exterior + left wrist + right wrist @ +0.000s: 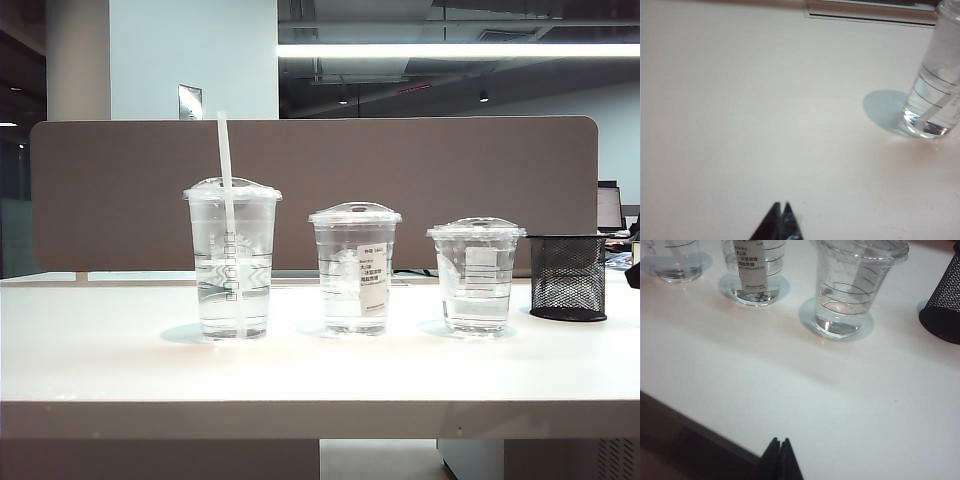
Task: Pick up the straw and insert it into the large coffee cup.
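The large coffee cup [231, 260] stands at the left of the row of three clear cups on the white table. The white straw [226, 180] stands in it through the domed lid, rising well above it. The left wrist view shows the cup's lower part [935, 95], with the straw's lower end [926, 116] inside it. My left gripper [781, 205] is shut and empty, hovering over bare table, well apart from the cup. My right gripper [779, 441] is shut and empty at the table's near edge. Only the tip of my right gripper appears in the exterior view.
A medium cup with a white label [355, 268] stands in the middle and the shortest cup [476, 276] to its right. A black mesh pen holder [568, 277] sits at the far right. A brown partition [400, 180] runs behind the table.
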Tool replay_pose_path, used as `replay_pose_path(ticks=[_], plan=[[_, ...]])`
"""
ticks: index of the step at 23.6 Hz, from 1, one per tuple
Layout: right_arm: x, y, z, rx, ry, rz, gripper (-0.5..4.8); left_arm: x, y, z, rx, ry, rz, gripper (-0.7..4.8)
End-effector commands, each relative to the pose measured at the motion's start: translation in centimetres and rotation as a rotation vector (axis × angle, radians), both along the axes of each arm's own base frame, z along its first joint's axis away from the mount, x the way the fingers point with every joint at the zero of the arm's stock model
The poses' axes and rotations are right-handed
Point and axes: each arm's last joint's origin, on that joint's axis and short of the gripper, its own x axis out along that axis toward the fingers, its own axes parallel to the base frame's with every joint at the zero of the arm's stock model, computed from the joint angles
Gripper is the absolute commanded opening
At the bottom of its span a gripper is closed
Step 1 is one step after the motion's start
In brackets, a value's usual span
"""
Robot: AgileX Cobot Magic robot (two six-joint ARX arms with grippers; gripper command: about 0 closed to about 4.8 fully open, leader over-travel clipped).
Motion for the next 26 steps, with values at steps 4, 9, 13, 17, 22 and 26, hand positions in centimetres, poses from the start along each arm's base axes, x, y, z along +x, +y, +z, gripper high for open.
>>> replay_pose_path(ticks=[4,9,13,17,22,26], plan=[[0.0,0.0,-0.1,0.005,-0.004,-0.002,-0.08,0.1,0.0,0.0,0.008,-0.009,0.001,-0.03],[0.0,0.0,-0.1,0.005,-0.004,-0.003,-0.08,0.1,0.0,0.0,0.008,-0.009,0.001,-0.03],[0.0,0.0,-0.1,0.005,-0.004,-0.002,-0.08,0.1,0.0,0.0,0.008,-0.009,0.001,-0.03],[0.0,-0.1,0.0,0.003,-0.018,-0.010,-0.08,0.1,0.0,0.0,0.008,-0.008,0.001,-0.03],[0.0,-1.0,1.0,0.052,-0.119,-0.104,-0.08,0.1,0.0,0.0,0.008,-0.008,0.001,-0.03],[0.0,-2.8,2.4,0.156,-0.245,-0.213,-0.08,0.1,0.0,0.0,0.008,-0.008,0.001,-0.03]])
